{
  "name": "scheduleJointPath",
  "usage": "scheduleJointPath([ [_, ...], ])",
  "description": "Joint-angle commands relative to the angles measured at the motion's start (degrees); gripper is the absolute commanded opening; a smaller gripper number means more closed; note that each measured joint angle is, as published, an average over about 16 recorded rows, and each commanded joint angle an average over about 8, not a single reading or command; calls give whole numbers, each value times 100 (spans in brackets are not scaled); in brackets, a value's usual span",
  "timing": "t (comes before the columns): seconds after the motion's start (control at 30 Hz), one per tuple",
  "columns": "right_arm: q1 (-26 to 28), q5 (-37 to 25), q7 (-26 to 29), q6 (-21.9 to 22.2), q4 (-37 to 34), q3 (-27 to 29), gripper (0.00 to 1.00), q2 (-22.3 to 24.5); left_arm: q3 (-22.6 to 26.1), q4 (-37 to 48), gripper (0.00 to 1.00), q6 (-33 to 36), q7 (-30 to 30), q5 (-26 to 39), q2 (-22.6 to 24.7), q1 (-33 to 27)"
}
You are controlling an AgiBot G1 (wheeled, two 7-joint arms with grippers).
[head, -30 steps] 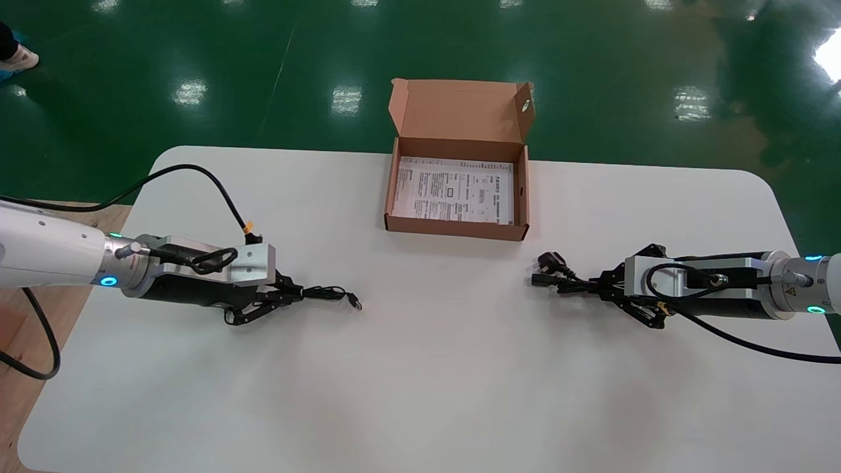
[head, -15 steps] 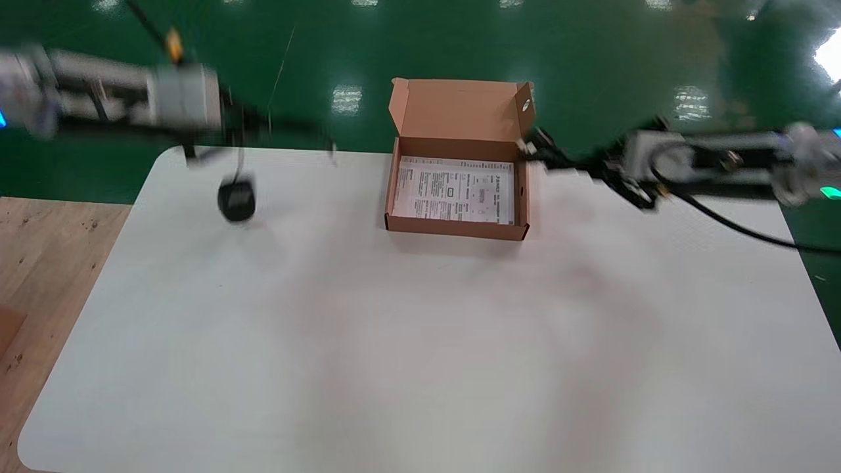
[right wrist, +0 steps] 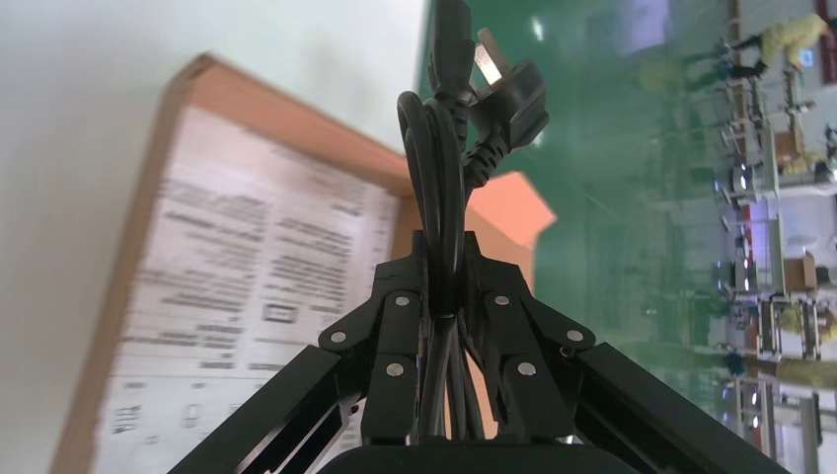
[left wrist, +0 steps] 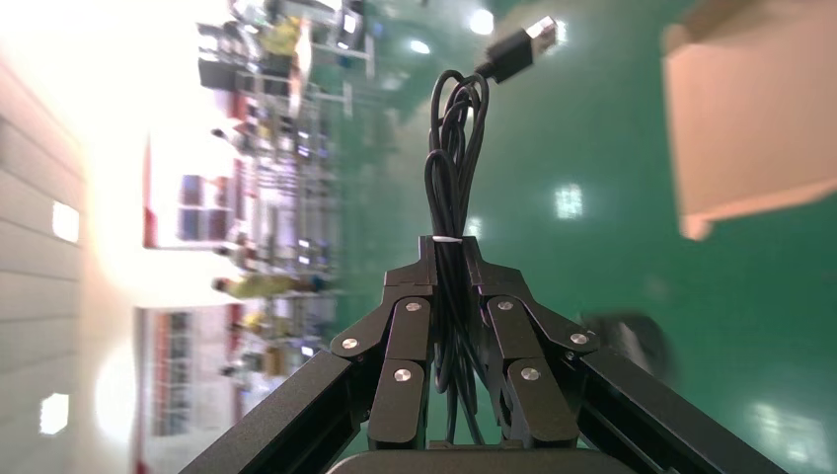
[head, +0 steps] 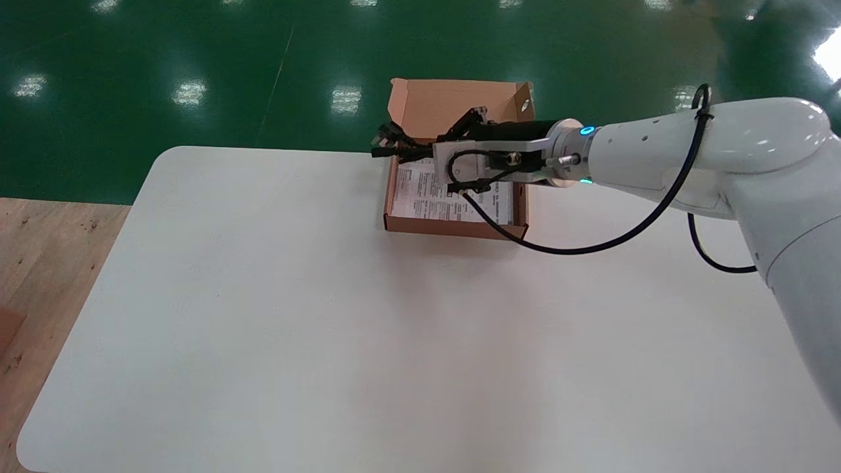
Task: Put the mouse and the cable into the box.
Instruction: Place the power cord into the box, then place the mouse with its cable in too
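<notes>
The open cardboard box (head: 453, 230) stands at the table's far middle, with a printed sheet (head: 453, 190) on its floor. My right gripper (head: 420, 150) hovers over the box's far left part, shut on a bundled black power cable (head: 384, 139) whose plug sticks out past the left wall. The right wrist view shows that gripper (right wrist: 444, 242) clamping the cable (right wrist: 508, 94) above the box (right wrist: 276, 109). The left arm is outside the head view. My left gripper (left wrist: 454, 247) is shut on the mouse's tied cable (left wrist: 454, 148), high over the green floor. A dark blurred shape (left wrist: 627, 341) beside it may be the mouse.
The white table (head: 328, 328) is bare in front of the box. The box's lid (head: 453, 105) stands upright at its far side. Green floor (head: 197, 66) lies beyond the table, and wooden flooring (head: 39, 263) to its left.
Both arms rose off the table with their loads. The right gripper swung left over the box with the power cable. The left arm, mouse dangling from its cable, left the head view.
</notes>
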Motion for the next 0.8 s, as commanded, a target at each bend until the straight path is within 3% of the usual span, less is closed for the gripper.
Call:
scheduleJointPath([
  [0.03,-93,-21,-97,133,67,-56,0,-94,-20,-38,0,-13,80,-20,42,-98],
  [0.43,-306,95,273,509,290,-719,0,-108,-10,108,0,15,213,-3,30,-101],
  [0.5,-310,126,342,548,292,-817,5,-107,-13,139,0,19,238,-8,33,-104],
  [0.73,-293,195,599,664,333,-1180,91,-108,-11,263,0,51,347,-7,59,-125],
  [0.77,-289,208,631,682,345,-1228,100,-107,-5,285,0,64,358,0,66,-130],
  [0.8,-286,226,661,697,359,-1272,100,-106,2,308,0,83,365,8,75,-136],
])
